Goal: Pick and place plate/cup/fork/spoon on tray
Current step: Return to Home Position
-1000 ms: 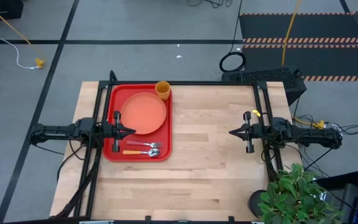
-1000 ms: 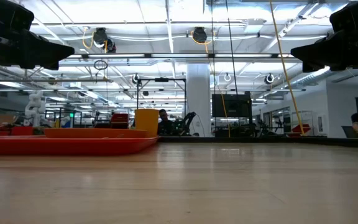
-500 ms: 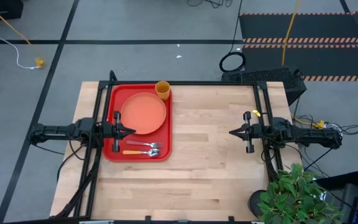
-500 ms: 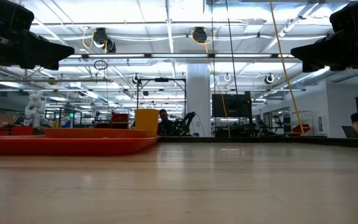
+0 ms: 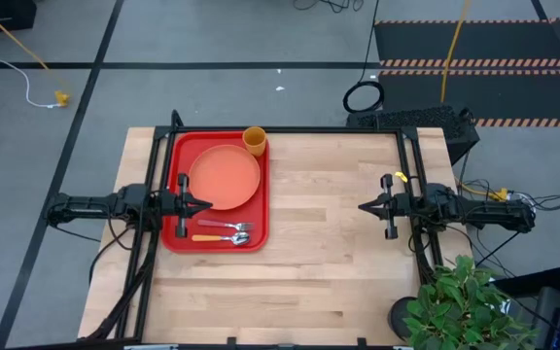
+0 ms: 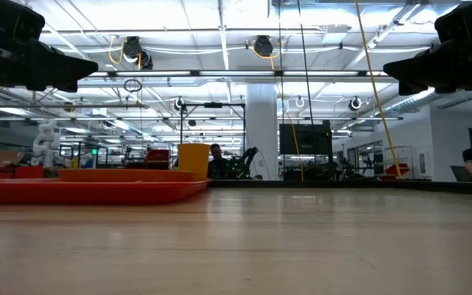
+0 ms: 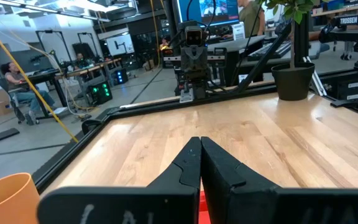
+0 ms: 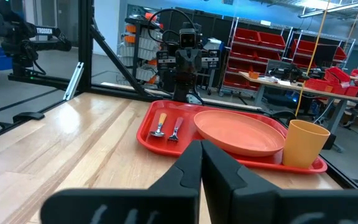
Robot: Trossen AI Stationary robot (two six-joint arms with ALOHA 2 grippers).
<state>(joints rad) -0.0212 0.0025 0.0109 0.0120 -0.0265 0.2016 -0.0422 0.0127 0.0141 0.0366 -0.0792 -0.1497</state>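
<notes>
The red tray point(image 5: 181, 233) lies on the left part of the table. On it rest the salmon plate point(image 5: 225, 176), the orange-yellow cup point(image 5: 255, 140) upright at the far right corner, the pink-handled fork point(image 5: 224, 226) and the orange-handled spoon point(image 5: 224, 238), side by side near the near rim. The right wrist view shows the tray point(image 8: 148, 134), plate point(image 8: 238, 132), cup point(image 8: 306, 143), spoon point(image 8: 160, 124) and fork point(image 8: 176, 129). My left gripper point(image 5: 205, 204) is shut and empty above the tray's left side. My right gripper point(image 5: 363, 207) is shut and empty at the table's right.
A potted plant point(image 5: 460, 301) stands off the table's near right corner. Black frame rails point(image 5: 411, 165) run along the table's left and right sides. Bare wood point(image 5: 324, 243) spreads between the tray and my right gripper.
</notes>
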